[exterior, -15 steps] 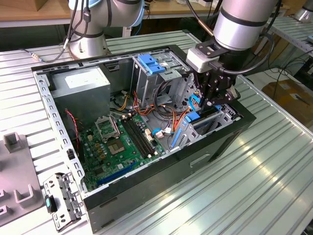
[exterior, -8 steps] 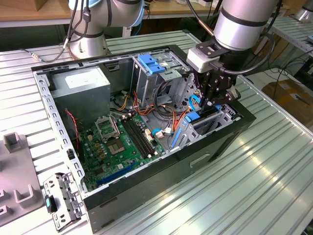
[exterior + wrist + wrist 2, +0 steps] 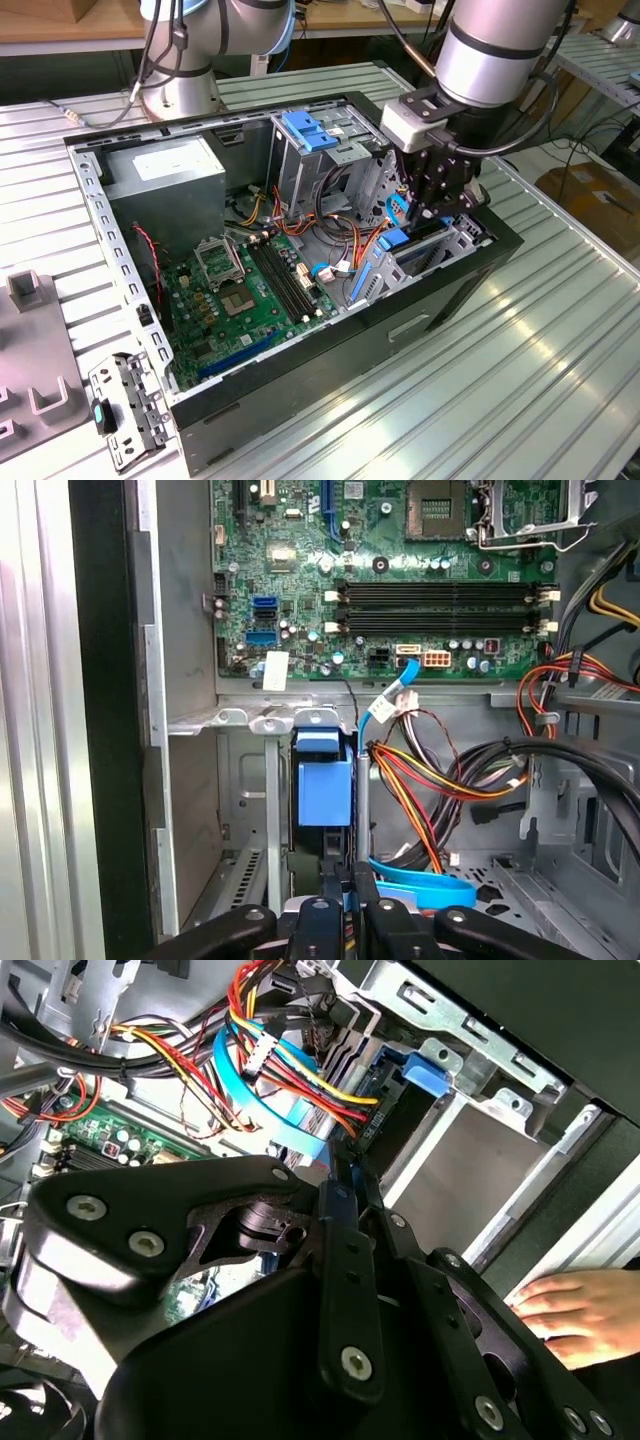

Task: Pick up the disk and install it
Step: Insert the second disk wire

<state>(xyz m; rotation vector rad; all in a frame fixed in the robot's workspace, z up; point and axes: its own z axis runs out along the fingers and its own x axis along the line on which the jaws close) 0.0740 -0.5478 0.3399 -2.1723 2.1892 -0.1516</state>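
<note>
End effector shut above blue-framed disk in case bay

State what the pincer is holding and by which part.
The pincer is shut on the disk, gripping the near end of its blue carrier as it stands edgewise in the drive bay.

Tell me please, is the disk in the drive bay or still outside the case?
In: the disk stands on edge in the bay by the case wall, with the hand closed on its end.
</note>
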